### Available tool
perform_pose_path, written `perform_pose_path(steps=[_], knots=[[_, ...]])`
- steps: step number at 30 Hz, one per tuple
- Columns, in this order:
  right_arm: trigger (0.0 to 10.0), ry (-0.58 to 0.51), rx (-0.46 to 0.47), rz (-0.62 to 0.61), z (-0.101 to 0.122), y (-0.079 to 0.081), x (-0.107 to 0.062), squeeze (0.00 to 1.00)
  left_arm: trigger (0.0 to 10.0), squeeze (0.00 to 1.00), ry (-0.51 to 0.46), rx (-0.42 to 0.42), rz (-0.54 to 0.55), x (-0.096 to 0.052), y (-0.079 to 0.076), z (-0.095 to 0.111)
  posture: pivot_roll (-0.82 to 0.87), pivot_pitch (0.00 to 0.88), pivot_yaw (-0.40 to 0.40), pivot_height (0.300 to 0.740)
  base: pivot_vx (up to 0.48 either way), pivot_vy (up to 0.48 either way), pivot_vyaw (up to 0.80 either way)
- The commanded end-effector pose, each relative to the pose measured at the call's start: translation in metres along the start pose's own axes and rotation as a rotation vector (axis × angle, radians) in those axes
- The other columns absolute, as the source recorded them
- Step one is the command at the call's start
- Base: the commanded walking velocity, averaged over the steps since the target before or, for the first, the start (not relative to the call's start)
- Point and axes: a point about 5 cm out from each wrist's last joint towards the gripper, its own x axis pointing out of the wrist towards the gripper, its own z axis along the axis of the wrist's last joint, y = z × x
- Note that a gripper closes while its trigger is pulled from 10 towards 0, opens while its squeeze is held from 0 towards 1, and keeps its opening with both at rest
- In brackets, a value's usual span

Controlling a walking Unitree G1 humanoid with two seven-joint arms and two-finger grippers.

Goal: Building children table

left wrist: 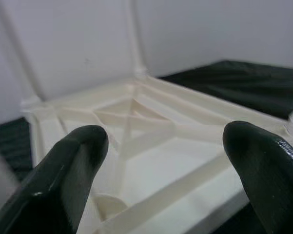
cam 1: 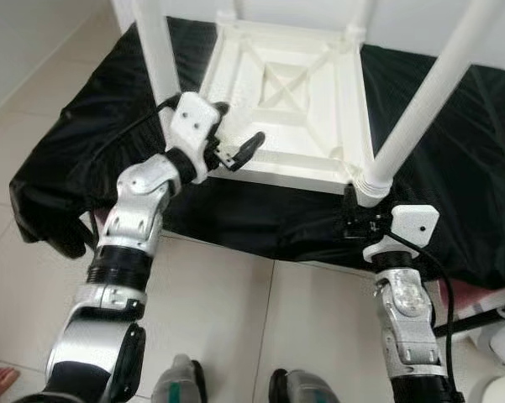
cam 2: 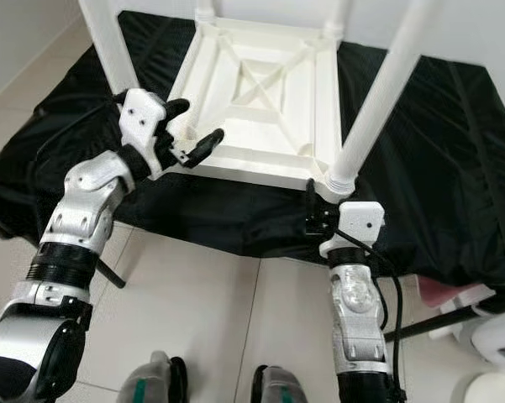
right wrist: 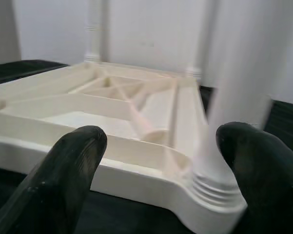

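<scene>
Pale glossy floor tiles (cam 1: 260,327) run beneath a low counter (cam 1: 76,143) draped in crinkled black cloth, its front edge hanging loose toward the robot. On the cloth, centred and close to that front edge, lies the white plastic children's table (cam 1: 277,92), turned upside down so its square top rests flat and its ribbed underside faces up, a moulded cross brace running between the corners. Smooth round white legs rise from its corners: the front left leg (cam 1: 158,50) stands at the near left corner, the front right leg (cam 1: 428,96) slants up from a threaded collar at the near right corner, and two more stand at the back corners. Black cloth lies open along the counter's right side and left end. The left pincer (cam 1: 235,138), fingers spread apart, hovers at the table's front left corner just beside that leg. The right pincer (cam 2: 312,206) sits at the front edge against the threaded collar, its black fingertips (right wrist: 73,161) spread wide on either side of the leg's base, gripping nothing.
</scene>
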Motion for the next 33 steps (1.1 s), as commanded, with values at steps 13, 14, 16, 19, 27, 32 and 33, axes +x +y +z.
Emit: perform_pose_path(steps=[13,14,16,19,27,32,33], knots=[[10.0,0.053,0.000,-0.007,-0.012,-0.003,-0.007,0.00,10.0,0.00,0.099,0.280,0.556,-0.072,0.073,0.024,0.03,0.093,-0.001,0.740,0.000,0.000,0.00],[10.0,0.056,0.001,-0.013,-0.013,-0.004,-0.008,0.00,10.0,0.00,0.152,0.286,0.553,-0.083,0.072,0.016,0.03,0.094,0.000,0.740,0.000,0.000,0.00],[10.0,0.056,0.001,-0.013,-0.013,-0.004,-0.008,0.00,10.0,0.00,0.152,0.286,0.553,-0.083,0.072,0.016,0.03,0.094,0.000,0.740,0.000,0.000,0.00],[10.0,0.059,0.002,-0.018,-0.014,-0.004,-0.009,0.00,10.0,0.00,0.179,0.254,0.459,-0.096,0.055,0.008,0.03,0.097,0.004,0.740,0.000,0.000,0.00],[10.0,0.076,0.000,-0.032,-0.018,-0.008,-0.010,0.00,10.0,0.00,0.282,0.063,0.628,-0.139,0.059,-0.026,0.04,0.099,-0.003,0.740,0.000,0.000,0.00],[10.0,0.083,-0.004,-0.033,-0.020,-0.010,-0.009,0.00,10.0,0.00,0.271,0.016,0.715,-0.143,0.055,-0.028,0.05,0.101,-0.015,0.740,0.000,0.000,0.00],[10.0,0.082,-0.008,-0.029,-0.020,-0.010,-0.008,0.00,10.0,0.00,0.261,0.023,0.790,-0.146,0.057,-0.026,0.05,0.101,-0.018,0.740,0.000,0.000,0.00]])
